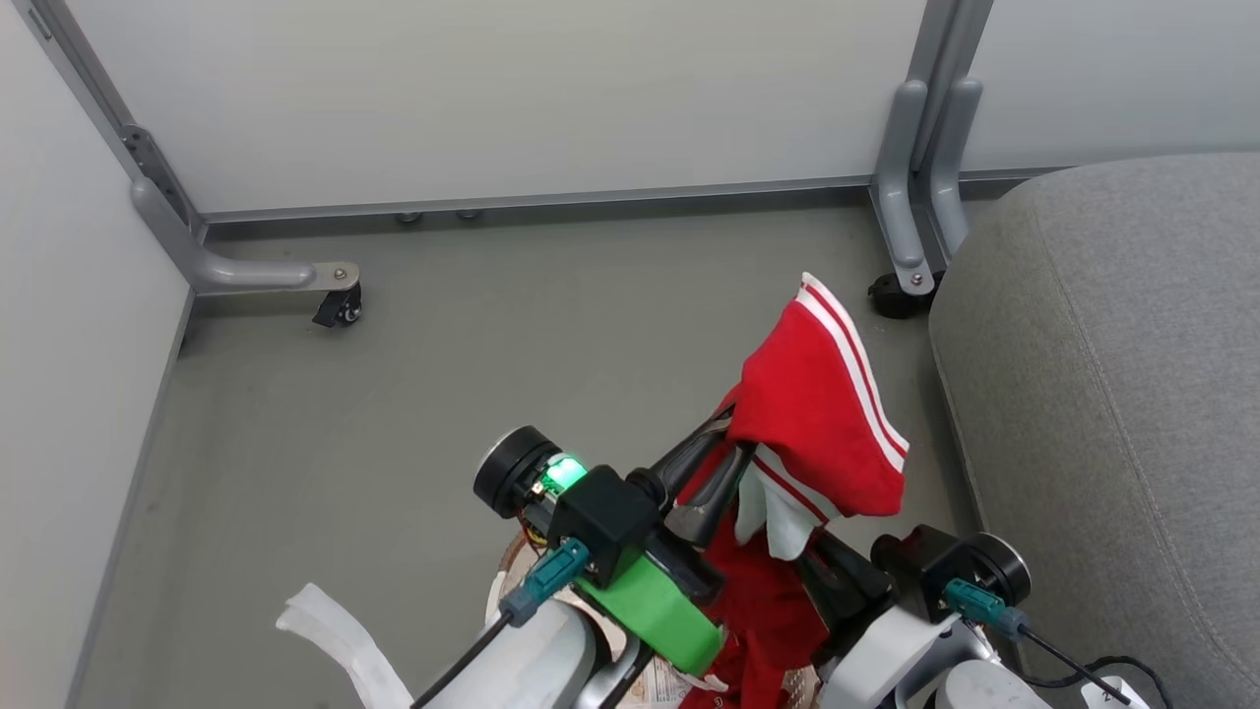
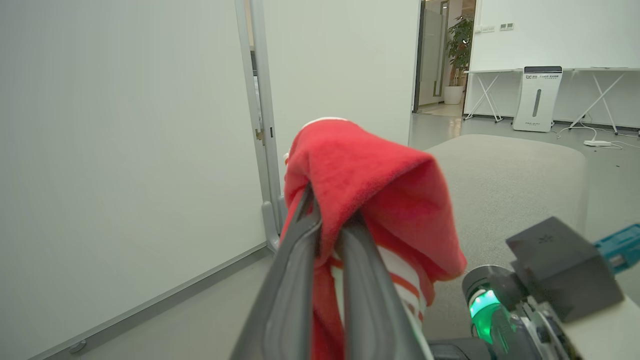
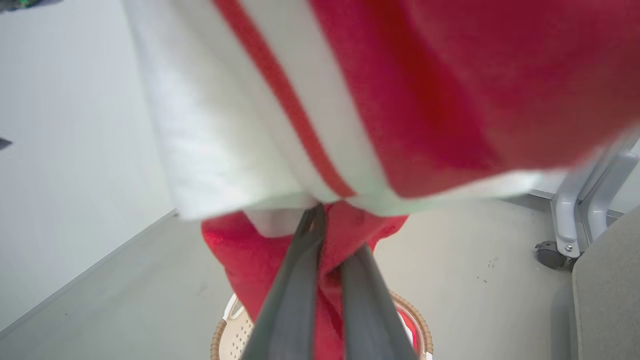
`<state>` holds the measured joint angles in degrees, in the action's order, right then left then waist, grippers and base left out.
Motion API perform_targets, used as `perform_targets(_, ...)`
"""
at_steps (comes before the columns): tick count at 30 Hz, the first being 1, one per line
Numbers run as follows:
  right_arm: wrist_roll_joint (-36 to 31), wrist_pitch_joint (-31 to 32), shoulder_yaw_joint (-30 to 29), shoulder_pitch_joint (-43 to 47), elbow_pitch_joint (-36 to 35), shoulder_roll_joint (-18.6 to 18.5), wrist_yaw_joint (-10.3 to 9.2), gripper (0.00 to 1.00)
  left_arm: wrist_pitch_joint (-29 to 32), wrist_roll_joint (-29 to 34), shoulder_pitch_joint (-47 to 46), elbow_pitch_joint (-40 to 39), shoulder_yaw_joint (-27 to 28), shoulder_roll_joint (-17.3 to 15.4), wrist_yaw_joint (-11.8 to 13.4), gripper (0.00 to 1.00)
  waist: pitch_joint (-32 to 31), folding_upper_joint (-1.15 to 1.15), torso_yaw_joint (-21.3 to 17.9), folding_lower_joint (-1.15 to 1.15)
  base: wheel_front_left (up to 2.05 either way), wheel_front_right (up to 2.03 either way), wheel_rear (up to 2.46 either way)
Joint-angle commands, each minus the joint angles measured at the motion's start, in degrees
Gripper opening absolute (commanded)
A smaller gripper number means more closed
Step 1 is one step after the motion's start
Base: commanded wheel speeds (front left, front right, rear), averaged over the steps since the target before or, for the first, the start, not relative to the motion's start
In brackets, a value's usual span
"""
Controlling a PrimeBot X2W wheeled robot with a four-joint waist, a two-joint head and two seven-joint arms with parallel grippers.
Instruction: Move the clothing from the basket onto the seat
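Note:
A red garment with white stripes, part of the clothing (image 1: 827, 414), hangs lifted above the basket (image 1: 497, 591), whose brown rim peeks out under my arms. My left gripper (image 1: 728, 438) is shut on the garment's upper fold; in the left wrist view the cloth (image 2: 380, 190) drapes over the tips of that gripper (image 2: 330, 220). From the lower right, my right gripper (image 1: 807, 561) reaches into the hanging red cloth. In the right wrist view this gripper (image 3: 335, 235) is shut on the cloth (image 3: 360, 100), with the basket (image 3: 220, 340) below. The grey seat (image 1: 1112, 394) lies to the right.
White partition panels close off the back and left. Their grey legs end in casters (image 1: 340, 305) (image 1: 901, 295), one close to the seat's corner. A white strip (image 1: 335, 640) lies at the lower left. Grey floor spreads ahead of the basket.

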<state>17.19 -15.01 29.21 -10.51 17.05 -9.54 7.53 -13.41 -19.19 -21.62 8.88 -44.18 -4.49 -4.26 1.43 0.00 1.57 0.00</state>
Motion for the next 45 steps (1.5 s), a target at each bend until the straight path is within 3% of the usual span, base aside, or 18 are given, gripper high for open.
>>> perform_targets(1, 0.32, -0.26, 0.11, 0.42, -0.34, -0.27, -0.08, 0.0, 0.05, 0.26, -0.94, 0.26, 0.3, -0.4, 0.41, 0.0, 0.05, 0.0, -0.01, 0.0, 0.0, 0.0, 0.0)
perform_targets(7, 0.75, -0.26, 0.05, 0.83, -0.54, -0.42, -0.08, 0.0, 0.36, -0.3, -0.7, 1.47, 0.29, -0.76, 0.92, 0.0, -0.21, 0.0, 0.16, 0.0, 0.0, 0.0, 0.0)
perform_targets(8, 0.85, -0.26, 0.02, 0.9, -0.55, -0.43, -0.08, 0.0, 0.35, -0.35, -0.69, 1.61, 0.28, -0.8, 1.03, 0.11, -0.28, 0.0, 0.18, 0.0, 0.0, 0.0, 0.0)
perform_targets(10, 0.99, -0.26, 0.11, 1.04, -0.52, -0.49, -0.08, 0.0, 0.83, -0.58, -0.61, 2.08, 0.18, -0.84, 1.16, 0.17, -0.33, 0.0, 0.22, 0.0, 0.0, 0.0, 0.0)
perform_targets(11, 1.05, -0.26, 0.13, 1.12, -0.49, -0.5, -0.08, 0.0, 1.4, -0.66, -0.45, 2.41, 0.08, -0.9, 1.28, 0.31, -0.39, 0.0, 0.26, 0.0, 0.0, 0.0, 0.0)
perform_targets(12, 1.06, -0.26, 0.11, 1.18, -0.49, -0.5, -0.08, 0.0, 1.88, -0.76, -0.32, 2.66, -0.09, -0.98, 1.26, 1.0, -0.41, 0.0, 0.29, 0.0, 0.0, 0.0, 0.0)
perform_targets(32, 0.64, -0.27, -2.14, 2.17, -1.16, -0.81, -0.08, 0.0, 2.17, -0.97, 0.15, 3.78, -0.65, -1.86, 2.52, 1.0, -0.68, 0.0, -0.67, 0.0, 0.0, 0.0, 0.0)
perform_targets(45, -3.97, -0.27, -7.7, 2.29, -6.36, -0.51, -0.08, 0.0, 0.89, -0.25, 0.82, 4.52, 0.03, -3.56, 4.33, 1.0, 1.95, 0.0, -6.28, 0.0, 0.0, 0.0, 0.0)
